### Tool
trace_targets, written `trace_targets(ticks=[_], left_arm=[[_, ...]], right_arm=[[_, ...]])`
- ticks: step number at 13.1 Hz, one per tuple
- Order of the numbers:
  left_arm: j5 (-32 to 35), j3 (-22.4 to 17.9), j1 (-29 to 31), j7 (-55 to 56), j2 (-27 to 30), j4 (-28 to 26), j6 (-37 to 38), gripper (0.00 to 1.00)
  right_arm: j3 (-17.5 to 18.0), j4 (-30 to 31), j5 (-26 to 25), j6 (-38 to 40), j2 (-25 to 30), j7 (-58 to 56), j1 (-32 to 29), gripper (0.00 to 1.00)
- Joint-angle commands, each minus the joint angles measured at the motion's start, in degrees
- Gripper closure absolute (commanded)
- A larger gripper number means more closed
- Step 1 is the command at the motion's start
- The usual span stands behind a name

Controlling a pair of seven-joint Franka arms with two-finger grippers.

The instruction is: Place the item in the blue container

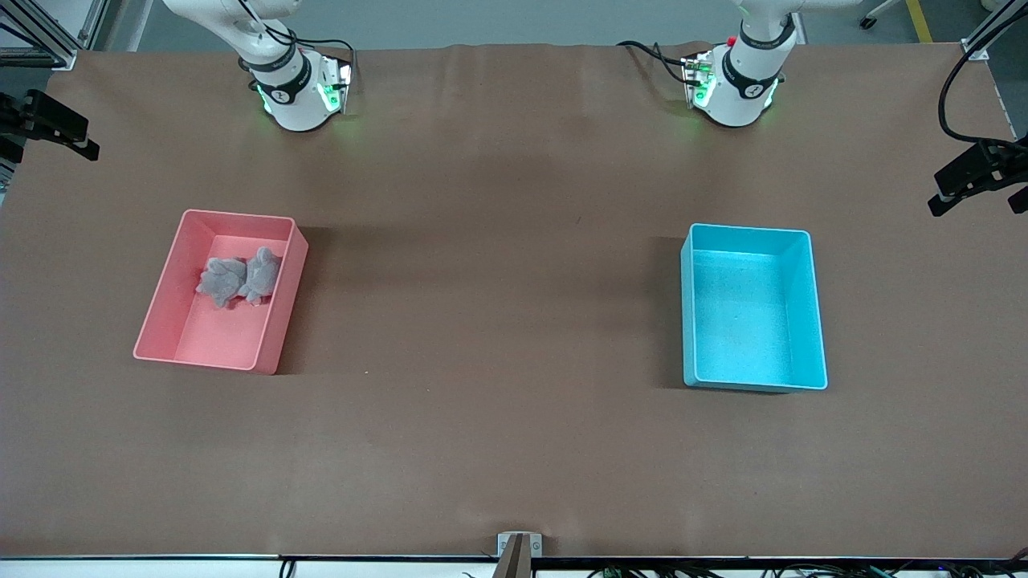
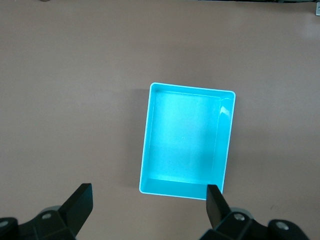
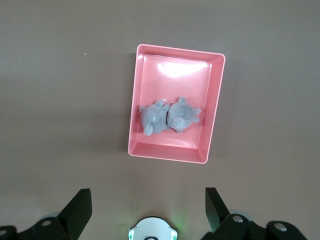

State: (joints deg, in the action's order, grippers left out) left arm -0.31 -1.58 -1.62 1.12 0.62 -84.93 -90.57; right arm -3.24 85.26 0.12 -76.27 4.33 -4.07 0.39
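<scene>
The blue container (image 1: 751, 309) is a cyan open-top bin standing empty toward the left arm's end of the table. It also shows from above in the left wrist view as the blue container (image 2: 185, 140). Two grey plush items lie inside the pink bin (image 1: 213, 337) toward the right arm's end. My left gripper (image 2: 148, 200) hangs open high over the table beside the blue container, holding nothing. My right gripper (image 3: 147, 200) is open and empty, high over the table between its own base and the pink bin (image 3: 175, 70), where the plush items lie. Both grippers show in the front view.
Brown table covering (image 1: 498, 281) stretches between the two bins. The right arm's base (image 1: 293, 88) and the left arm's base (image 1: 735, 84) stand along the edge farthest from the front camera. My black grippers hang at the table's ends.
</scene>
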Motion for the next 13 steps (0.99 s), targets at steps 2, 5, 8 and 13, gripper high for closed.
trace_targets(ticks=[2,5,8,13], left_arm=[[0.5,-0.1,-0.1,-0.9,-0.1,0.3,-0.6,0.0],[0.1,-0.1,-0.1,-0.9,0.0,0.3,-0.7,0.0],[-0.1,0.0,0.0,-1.0,-0.1,-0.1,-0.6,0.0],[-0.1,-0.2,0.1,-0.5,-0.1,-0.4,0.0,0.0]], right_arm=[[-0.1,0.3,-0.7,0.5,0.9,-0.4,0.5,0.0],[-0.1,0.2,-0.7,0.2,0.8,-0.5,0.5,0.0],[-0.1,0.2,-0.7,0.3,0.7,-0.5,0.5,0.0],[-0.4,-0.4,-0.5,0.0,0.2,-0.5,0.3,0.0]])
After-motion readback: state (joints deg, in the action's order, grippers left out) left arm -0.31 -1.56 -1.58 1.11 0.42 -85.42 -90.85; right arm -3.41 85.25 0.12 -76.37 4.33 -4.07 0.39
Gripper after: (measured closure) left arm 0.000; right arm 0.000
